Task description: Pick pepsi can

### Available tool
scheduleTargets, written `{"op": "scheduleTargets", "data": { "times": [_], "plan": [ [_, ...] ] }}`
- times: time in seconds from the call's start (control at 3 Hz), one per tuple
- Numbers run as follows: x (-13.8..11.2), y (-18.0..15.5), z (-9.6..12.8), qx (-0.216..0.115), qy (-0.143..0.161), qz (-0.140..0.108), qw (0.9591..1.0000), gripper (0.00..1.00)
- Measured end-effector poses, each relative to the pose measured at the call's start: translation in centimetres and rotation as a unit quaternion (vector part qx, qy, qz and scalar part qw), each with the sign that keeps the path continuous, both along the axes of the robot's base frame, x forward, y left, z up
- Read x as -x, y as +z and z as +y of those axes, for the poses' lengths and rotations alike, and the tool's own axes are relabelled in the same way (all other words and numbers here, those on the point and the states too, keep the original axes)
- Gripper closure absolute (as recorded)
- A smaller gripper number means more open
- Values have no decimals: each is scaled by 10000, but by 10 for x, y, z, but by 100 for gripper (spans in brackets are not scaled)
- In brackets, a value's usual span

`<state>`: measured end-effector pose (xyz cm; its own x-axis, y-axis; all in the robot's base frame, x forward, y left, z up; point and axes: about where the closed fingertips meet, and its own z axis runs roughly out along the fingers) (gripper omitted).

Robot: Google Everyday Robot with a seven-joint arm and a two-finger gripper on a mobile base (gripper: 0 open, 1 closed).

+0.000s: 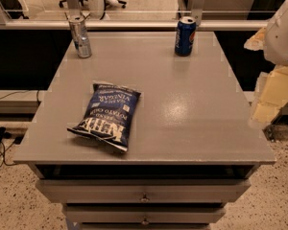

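Note:
The pepsi can (185, 36) is dark blue with a red-and-white round logo and a silver top. It stands upright near the far edge of the grey tabletop (197, 114), right of centre. My gripper (270, 97) hangs at the right edge of the view, off the table's right side. It is nearer to me than the can, well to the can's right, and not touching it. The white arm (285, 30) rises above the gripper.
A slim silver can (80, 36) stands at the far left of the table. A blue chip bag (108, 116) lies flat left of centre, toward the front. Drawers (144, 193) sit under the tabletop. A rail and glass partition (134, 24) run behind the table.

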<state>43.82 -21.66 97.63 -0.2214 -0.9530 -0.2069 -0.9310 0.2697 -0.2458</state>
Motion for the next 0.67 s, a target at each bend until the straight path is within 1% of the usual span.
{"op": "scheduleTargets", "data": {
  "times": [0.33, 0.67],
  "plan": [
    [-7, -2, 1, -48, 7, -15, 10000, 0],
    [-41, -16, 3, -256, 51, -2, 9997, 0]
  ]
}}
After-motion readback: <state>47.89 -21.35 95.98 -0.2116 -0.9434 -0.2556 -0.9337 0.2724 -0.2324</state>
